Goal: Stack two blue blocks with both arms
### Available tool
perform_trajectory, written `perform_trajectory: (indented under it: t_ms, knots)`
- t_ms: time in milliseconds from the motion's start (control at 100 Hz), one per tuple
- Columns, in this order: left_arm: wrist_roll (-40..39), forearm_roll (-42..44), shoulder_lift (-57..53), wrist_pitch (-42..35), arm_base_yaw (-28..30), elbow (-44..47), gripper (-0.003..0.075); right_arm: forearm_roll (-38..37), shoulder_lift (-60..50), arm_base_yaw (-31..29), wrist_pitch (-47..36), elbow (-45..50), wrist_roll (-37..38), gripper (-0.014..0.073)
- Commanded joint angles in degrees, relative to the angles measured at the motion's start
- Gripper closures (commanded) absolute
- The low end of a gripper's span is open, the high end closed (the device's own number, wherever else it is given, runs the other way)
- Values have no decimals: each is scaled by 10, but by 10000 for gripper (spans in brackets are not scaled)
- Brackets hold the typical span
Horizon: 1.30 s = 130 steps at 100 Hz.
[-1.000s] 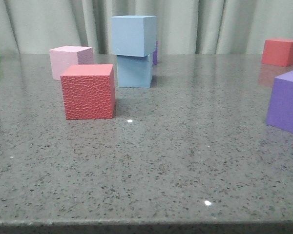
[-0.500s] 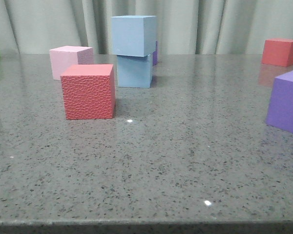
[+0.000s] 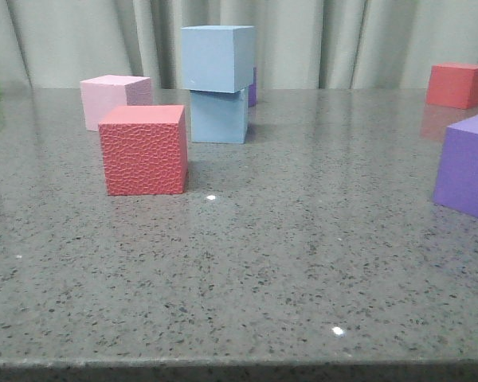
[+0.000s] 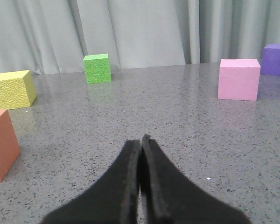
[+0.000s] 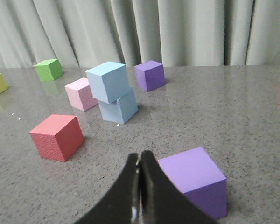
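Note:
Two pale blue blocks stand stacked at the back middle of the table. The upper blue block [image 3: 216, 58] rests on the lower blue block [image 3: 219, 116], turned a little and overhanging it. The stack also shows in the right wrist view, upper block [image 5: 107, 81] on lower block [image 5: 119, 108]. My left gripper [image 4: 140, 140] is shut and empty, low over bare table. My right gripper [image 5: 139, 156] is shut and empty, well back from the stack, beside a purple cube [image 5: 194, 179]. Neither gripper shows in the front view.
A red textured cube [image 3: 144, 149] stands in front of the stack, a pink cube [image 3: 114, 99] to its left. A purple cube [image 3: 468, 165] is at the right edge, a red cube [image 3: 457, 84] back right. Green [image 4: 97, 68], yellow [image 4: 12, 88] and orange [image 4: 2, 144] cubes lie at the left.

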Motion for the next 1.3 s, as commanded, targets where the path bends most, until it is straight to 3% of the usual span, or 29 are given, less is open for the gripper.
perform_trajectory:
  t_ms: [0, 230, 460, 570, 910, 1290]
  knots:
    - [0, -5, -19, -42, 1, 3, 739, -13, 5, -33, -97, 11, -3, 661]
    - [0, -5, -19, -42, 1, 3, 739, -9, 5, -137, -213, 84, -10, 661]
    - [0, -5, -19, -42, 1, 3, 739, 42, 1, -222, -301, 138, -90, 661]
    - [0, -5, -19, -42, 1, 3, 739, 67, 0, -249, -305, 157, -123, 661]
    - [0, -5, -19, -42, 1, 3, 738, 80, -94, -291, -284, 224, -122, 661]
    - [0, -5, -19, -42, 1, 3, 738, 80, -92, -298, -260, 224, -122, 661]
